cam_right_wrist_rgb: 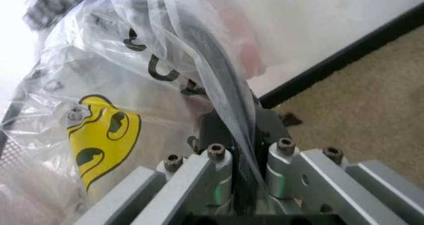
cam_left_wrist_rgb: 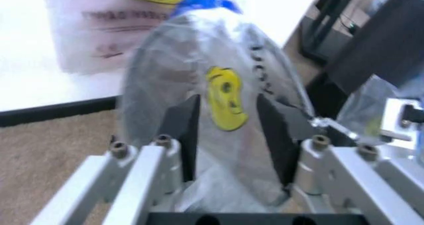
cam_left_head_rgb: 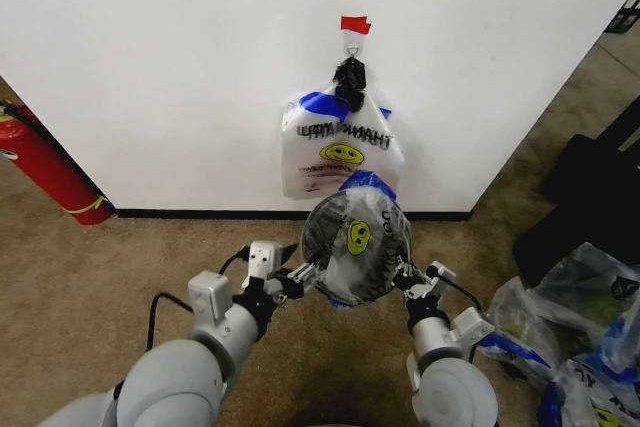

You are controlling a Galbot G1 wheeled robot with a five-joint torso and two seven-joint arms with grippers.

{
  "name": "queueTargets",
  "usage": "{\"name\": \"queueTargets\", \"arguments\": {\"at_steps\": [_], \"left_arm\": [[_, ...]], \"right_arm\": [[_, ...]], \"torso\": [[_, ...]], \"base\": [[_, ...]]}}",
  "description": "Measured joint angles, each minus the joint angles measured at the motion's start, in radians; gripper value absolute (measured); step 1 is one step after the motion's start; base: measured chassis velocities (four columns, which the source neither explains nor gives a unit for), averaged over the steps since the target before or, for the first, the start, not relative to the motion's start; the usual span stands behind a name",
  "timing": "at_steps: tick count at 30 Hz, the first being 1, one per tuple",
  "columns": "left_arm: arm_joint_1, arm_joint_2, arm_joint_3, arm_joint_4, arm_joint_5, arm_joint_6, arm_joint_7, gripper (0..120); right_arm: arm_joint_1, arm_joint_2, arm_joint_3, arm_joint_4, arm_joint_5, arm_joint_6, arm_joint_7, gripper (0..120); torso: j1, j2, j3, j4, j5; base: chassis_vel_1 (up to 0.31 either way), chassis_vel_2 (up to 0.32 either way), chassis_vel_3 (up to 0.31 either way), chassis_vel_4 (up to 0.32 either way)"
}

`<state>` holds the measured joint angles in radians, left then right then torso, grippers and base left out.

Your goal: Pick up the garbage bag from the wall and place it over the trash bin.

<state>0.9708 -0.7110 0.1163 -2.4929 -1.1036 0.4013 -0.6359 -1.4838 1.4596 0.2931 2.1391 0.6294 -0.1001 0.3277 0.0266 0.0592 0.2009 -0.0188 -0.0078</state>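
Observation:
The garbage bag (cam_left_head_rgb: 355,237), translucent with a yellow smiley, is draped over the round black trash bin (cam_left_head_rgb: 310,232) on the carpet in front of the wall (cam_left_head_rgb: 150,67). At the bin's left side my left gripper (cam_left_head_rgb: 303,272) is closing; in the left wrist view its fingers (cam_left_wrist_rgb: 182,135) are partly open with the bag (cam_left_wrist_rgb: 225,96) beyond them. On the bin's right side my right gripper (cam_left_head_rgb: 408,285) is shut on the bag; in the right wrist view the plastic-covered bin rim (cam_right_wrist_rgb: 212,61) runs down between its closed fingers (cam_right_wrist_rgb: 215,158).
A bunch of identical bags (cam_left_head_rgb: 340,142) hangs from a black clip (cam_left_head_rgb: 350,77) on the hook (cam_left_head_rgb: 352,44) under red tape (cam_left_head_rgb: 355,24). A red fire extinguisher (cam_left_head_rgb: 45,167) leans at the left. Loose plastic bags (cam_left_head_rgb: 570,327) and a dark object (cam_left_head_rgb: 590,177) crowd the right.

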Motion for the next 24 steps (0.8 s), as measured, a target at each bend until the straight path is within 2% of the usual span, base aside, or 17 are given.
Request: {"name": "queueTargets", "arguments": {"at_steps": [5,7,10,13,15,17,24], "left_arm": [[-0.150,-0.028,0.049,0.032,-0.108,0.077,-0.009,11],[-0.170,-0.030,0.055,0.036,-0.118,0.085,-0.012,8],[-0.279,-0.048,0.125,0.079,-0.136,0.131,-0.036,0],[-0.365,-0.077,0.202,0.144,-0.150,0.147,-0.068,0],[-0.382,-0.086,0.216,0.159,-0.156,0.148,-0.073,0],[-0.433,-0.118,0.266,0.215,-0.164,0.148,-0.089,0],[-0.488,-0.191,0.341,0.363,-0.096,0.137,-0.109,0]], "right_arm": [[-0.004,0.007,-0.006,-0.006,-0.044,0.010,-0.019,0],[-0.003,0.007,-0.004,-0.008,-0.046,0.011,-0.021,0],[-0.001,0.003,0.002,-0.009,-0.048,0.012,-0.021,0],[-0.002,0.002,0.005,-0.009,-0.055,0.014,-0.023,0],[-0.002,0.003,0.005,-0.009,-0.057,0.014,-0.023,0],[-0.002,0.005,0.005,-0.013,-0.068,0.019,-0.027,0],[-0.005,0.007,0.006,-0.016,-0.076,0.023,-0.036,0]], "torso": [[0.000,0.000,0.000,-0.0007,-0.0001],[0.000,0.000,0.000,-0.0004,-0.0002],[0.000,0.000,0.000,-0.0004,-0.0001],[0.000,0.000,0.000,-0.0003,0.0000],[0.000,0.000,0.000,-0.0003,-0.0003],[0.000,0.000,0.000,-0.0005,0.0002],[0.000,0.000,0.000,-0.0003,0.0000]], "base": [[0.000,0.000,0.000,0.000],[0.000,0.000,0.000,0.000],[0.000,0.000,0.000,0.000],[0.000,0.000,0.000,0.000],[0.000,0.000,0.000,0.000],[0.000,0.000,0.000,0.000],[0.000,0.000,0.000,0.000]]}}
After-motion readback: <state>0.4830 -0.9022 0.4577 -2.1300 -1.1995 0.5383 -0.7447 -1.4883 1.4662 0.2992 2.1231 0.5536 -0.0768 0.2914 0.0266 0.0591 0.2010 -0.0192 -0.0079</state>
